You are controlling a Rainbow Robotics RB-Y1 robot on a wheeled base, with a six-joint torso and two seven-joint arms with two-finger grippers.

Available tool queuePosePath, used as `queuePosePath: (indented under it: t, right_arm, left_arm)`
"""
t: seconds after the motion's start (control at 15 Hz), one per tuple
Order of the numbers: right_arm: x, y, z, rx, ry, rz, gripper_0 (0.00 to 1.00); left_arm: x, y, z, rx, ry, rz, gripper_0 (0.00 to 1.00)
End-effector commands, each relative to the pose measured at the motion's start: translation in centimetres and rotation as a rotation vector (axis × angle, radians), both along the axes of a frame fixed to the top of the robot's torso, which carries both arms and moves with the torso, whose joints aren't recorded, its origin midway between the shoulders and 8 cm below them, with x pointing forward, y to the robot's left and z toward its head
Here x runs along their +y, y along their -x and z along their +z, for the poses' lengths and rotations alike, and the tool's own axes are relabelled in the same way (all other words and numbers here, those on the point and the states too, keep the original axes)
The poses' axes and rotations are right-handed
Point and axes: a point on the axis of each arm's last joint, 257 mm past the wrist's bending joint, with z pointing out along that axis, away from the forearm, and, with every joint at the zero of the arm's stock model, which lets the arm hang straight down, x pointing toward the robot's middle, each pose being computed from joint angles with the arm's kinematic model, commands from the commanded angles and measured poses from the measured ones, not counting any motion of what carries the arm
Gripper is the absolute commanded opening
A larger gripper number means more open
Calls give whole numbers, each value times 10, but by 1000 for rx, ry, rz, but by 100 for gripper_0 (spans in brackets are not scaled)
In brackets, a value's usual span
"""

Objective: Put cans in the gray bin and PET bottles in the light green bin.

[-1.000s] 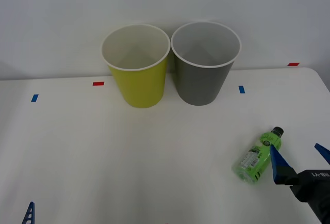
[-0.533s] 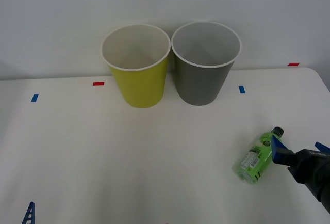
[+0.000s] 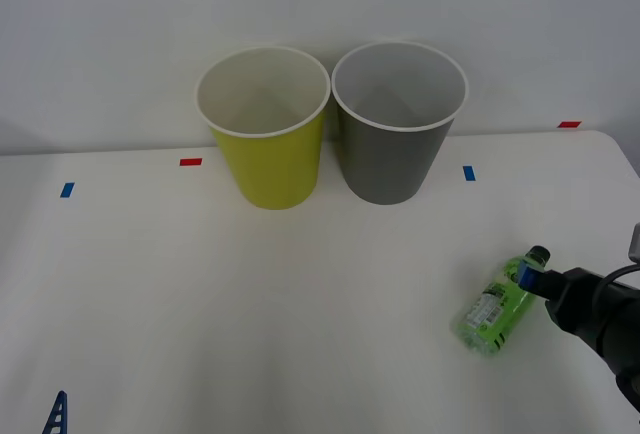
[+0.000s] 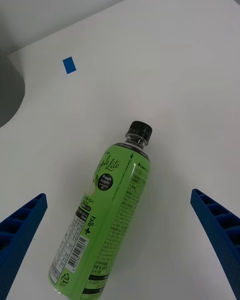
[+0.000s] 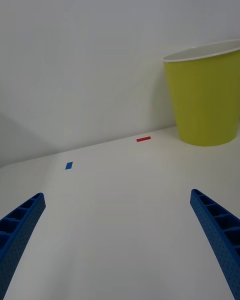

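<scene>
Bottle not yet picked up, bins apparently empty

The right hand [image 4: 120, 245] hangs spread wide over the PET bottle [image 3: 497, 303] lying on the worktop [image 3: 250, 304]. Left hand [image 5: 120, 250] waits, fingers apart. Light green bin [image 3: 265, 129] and gray bin [image 3: 398, 122] stand far off.

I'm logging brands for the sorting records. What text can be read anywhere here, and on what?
"Lite" in dark script: bottle label.
"Fresh Apple" in a dark round badge: same label.
The label's fine print, barcode and recycling mark: too small to read.
Bins and table tape marks: no text.
</scene>
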Motion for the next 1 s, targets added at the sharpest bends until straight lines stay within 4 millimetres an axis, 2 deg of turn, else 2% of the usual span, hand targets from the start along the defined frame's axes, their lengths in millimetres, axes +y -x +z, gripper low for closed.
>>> queuePosePath:
  t: [0.07,0.2,0.4,0.73,1.0]
  right_arm:
    - [9,-12,-9,41,-131,-51,100]
    - [6,-23,-15,54,-216,-109,100]
    - [-8,-26,-27,92,-286,-190,100]
    - [-14,-23,-35,190,-326,-263,100]
    - [-22,-33,-48,241,-337,-278,100]
  left_arm:
    - [0,0,0,0,0,0,100]
    - [0,0,0,0,0,0,100]
    - [0,0,0,0,0,0,100]
    - [0,0,0,0,0,0,100]
    - [0,0,0,0,0,0,100]
